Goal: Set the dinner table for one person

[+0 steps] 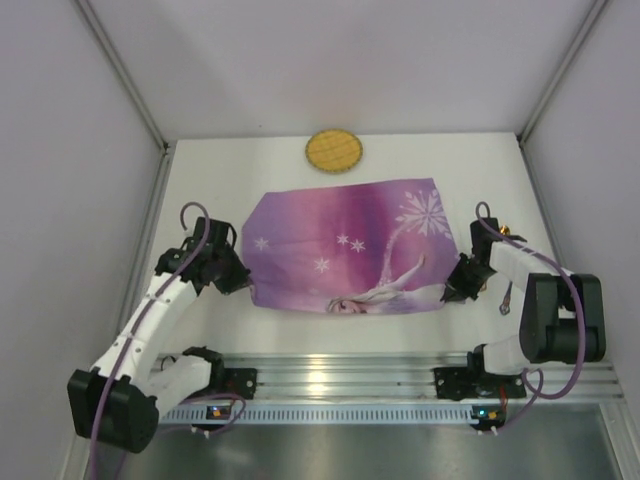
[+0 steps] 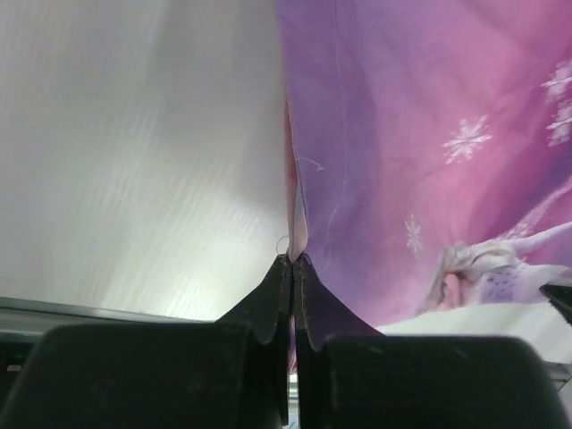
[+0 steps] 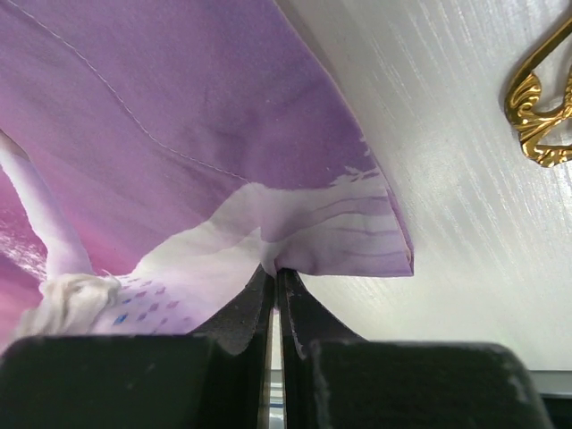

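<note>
- White table (image 1: 230,170) fills your walled cell beyond the arm bases; the placemat (image 1: 350,245) lies spread mid-table, slightly skewed.
- Your left gripper (image 2: 292,261) pinches its left edge and your right gripper (image 3: 273,271) its near right corner, both clamped on cloth.
- You look early on: a round coaster (image 1: 334,150) sits at the far edge, gold cutlery (image 3: 541,116) lies to the right, and no plate is visible.
</note>
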You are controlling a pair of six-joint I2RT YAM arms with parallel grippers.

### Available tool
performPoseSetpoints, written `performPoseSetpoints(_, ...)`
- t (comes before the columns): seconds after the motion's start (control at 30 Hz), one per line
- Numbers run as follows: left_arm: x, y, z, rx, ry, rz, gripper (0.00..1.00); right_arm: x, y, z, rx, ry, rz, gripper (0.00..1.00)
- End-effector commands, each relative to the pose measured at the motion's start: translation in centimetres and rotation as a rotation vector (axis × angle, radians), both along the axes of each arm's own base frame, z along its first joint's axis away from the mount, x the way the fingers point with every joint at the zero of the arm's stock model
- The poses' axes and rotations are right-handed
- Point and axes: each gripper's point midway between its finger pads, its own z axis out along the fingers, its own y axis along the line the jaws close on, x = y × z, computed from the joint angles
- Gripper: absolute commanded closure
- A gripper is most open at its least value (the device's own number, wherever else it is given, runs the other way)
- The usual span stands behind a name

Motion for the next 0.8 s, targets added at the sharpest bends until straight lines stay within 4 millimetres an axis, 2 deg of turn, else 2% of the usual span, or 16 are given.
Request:
performPoseSetpoints(0.0, -2.4, -1.6, -4.2, -0.081, 0.174, -0.03, 1.0, 0.9, -1.8, -1.1, -0.104, -0.046, 0.008, 1.0)
performPoseSetpoints(0.07, -2.5, -2.1, -5.8, -0.089, 0.23, -0.06, 1.0, 0.4, -1.8, -1.4, -0.102, -0.032, 0.008, 1.0)
performPoseSetpoints(0.13, -2.3, -1.6, -7.1, -0.048, 0.262, -0.072, 1.0, 0.3, -1.5, -1.6, -0.086, -0.029, 0.015, 0.99)
performPoseSetpoints(0.2, -2.0, -0.9, -7.7, 0.004, 0.266, -0.08, 1.0, -0.1, -1.2, -1.7, -0.07, -0.021, 0.021, 0.7)
performPoseSetpoints(0.27, -1.6, 0.0, -8.2, 0.058, 0.274, -0.074, 1.0, -0.4, -0.9, -1.6, -0.058, -0.027, 0.023, 0.49)
performPoseSetpoints(0.33, -1.1, 0.3, -8.0, 0.084, 0.266, -0.077, 1.0, -0.9, -0.6, -1.2, -0.043, -0.033, 0.026, 0.48)
performPoseSetpoints(0.47, 1.0, 0.4, -5.7, 0.109, 0.197, -0.129, 1.0, -2.6, 0.1, -0.2, -0.01, -0.027, 0.013, 0.58)
performPoseSetpoints(0.5, 1.3, 1.0, -5.6, 0.146, 0.197, -0.129, 0.95, -3.2, 0.6, 0.3, 0.014, -0.021, 0.014, 0.59)
performPoseSetpoints(0.53, 1.5, 1.2, -5.1, 0.157, 0.196, -0.136, 0.82, -2.9, 0.8, 1.4, 0.023, -0.068, 0.013, 0.59)
performPoseSetpoints(0.57, 2.6, 1.2, -3.7, 0.171, 0.155, -0.152, 0.55, -2.8, 1.3, 2.2, 0.044, -0.087, 0.005, 0.59)
performPoseSetpoints(0.6, 3.3, 1.2, -2.8, 0.18, 0.129, -0.158, 0.02, -3.0, 1.4, 2.9, 0.052, -0.093, -0.003, 0.59)
performPoseSetpoints(0.63, 4.0, 1.3, -1.9, 0.185, 0.103, -0.159, 0.02, -2.1, 1.9, 4.9, 0.06, -0.166, 0.014, 0.59)
performPoseSetpoints(0.67, 5.8, 0.7, 0.4, 0.168, 0.028, -0.167, 0.02, -1.7, 2.4, 6.0, 0.065, -0.197, 0.019, 0.59)
performPoseSetpoints(0.7, 6.8, 0.3, 1.4, 0.155, -0.014, -0.174, 0.02, -1.5, 2.6, 6.9, 0.066, -0.218, 0.019, 0.58)
performPoseSetpoints(0.73, 8.2, -0.1, 2.6, 0.146, -0.058, -0.174, 0.02, -0.3, 2.9, 8.8, 0.074, -0.284, 0.02, 0.56)
performPoseSetpoints(0.77, 9.1, -0.3, 2.4, 0.143, -0.053, -0.171, 0.02, 0.6, 3.1, 10.1, 0.07, -0.33, 0.034, 0.51)
